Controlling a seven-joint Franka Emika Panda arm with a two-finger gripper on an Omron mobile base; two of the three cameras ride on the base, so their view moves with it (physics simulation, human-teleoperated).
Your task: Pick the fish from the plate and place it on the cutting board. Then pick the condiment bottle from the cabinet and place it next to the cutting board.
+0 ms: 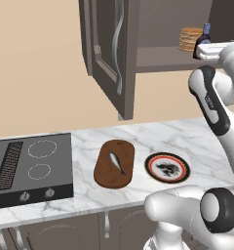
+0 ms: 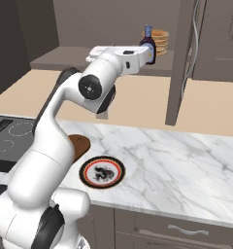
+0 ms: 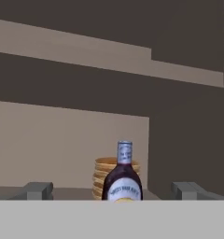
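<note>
The silver-grey fish [image 1: 117, 162] lies on the dark-brown cutting board [image 1: 114, 166], left of the plate [image 1: 167, 167], which holds nothing but its dark motif. High in the cabinet [image 1: 109, 49], whose door stands open, the condiment bottle [image 3: 123, 179] is upright on the shelf in front of a pancake stack [image 3: 107, 177]. My gripper [image 3: 115, 191] is open and level with the bottle. Its fingertips [image 3: 37, 190] stand wide to either side and a little short of the bottle, touching nothing. From the right base view the hand reaches up to the bottle [image 2: 148, 44].
A black cooktop [image 1: 31, 166] is set into the marble counter [image 1: 187, 136] left of the board. The cabinet door [image 2: 184, 63] hangs open beside the shelf. My arm hides most of the board [image 2: 80, 144] in the right base view.
</note>
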